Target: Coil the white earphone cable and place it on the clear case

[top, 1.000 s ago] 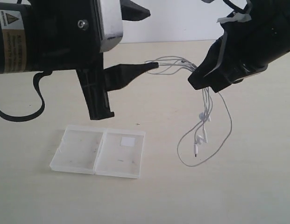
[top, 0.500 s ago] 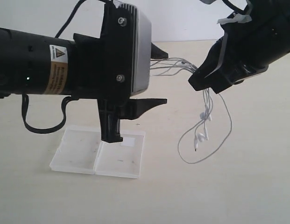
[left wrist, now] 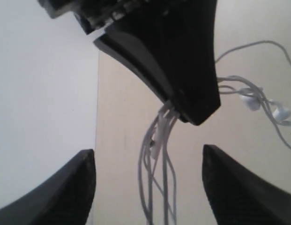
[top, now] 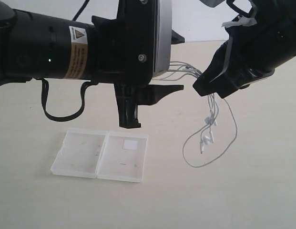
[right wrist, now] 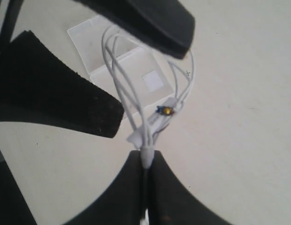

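The white earphone cable [top: 212, 106] hangs in loops from my right gripper [top: 201, 87], which is shut on the gathered strands [right wrist: 144, 152]. Its earbuds [top: 207, 137] and a long loop dangle just above the table. Several loops [top: 180, 69] stretch leftward into the gap of my left gripper [top: 178, 63], which is open with one finger above and one below them. In the left wrist view the strands [left wrist: 157, 154] run between the two spread fingertips [left wrist: 84, 164] without touching either. The clear case [top: 81, 157] lies open and flat at the lower left, with a white sticker [top: 130, 144] on its right half.
The pale table [top: 233, 200] runs back to a white wall [top: 195, 19]. The bulky black left arm [top: 52, 47] and its looping black cable [top: 62, 114] hang over the area behind the case. The right arm's body [top: 262, 43] fills the upper right.
The left arm has moved right and rolled, so its open fingers now straddle the cable loops. The right gripper has held still, keeping its grip on the bundle.
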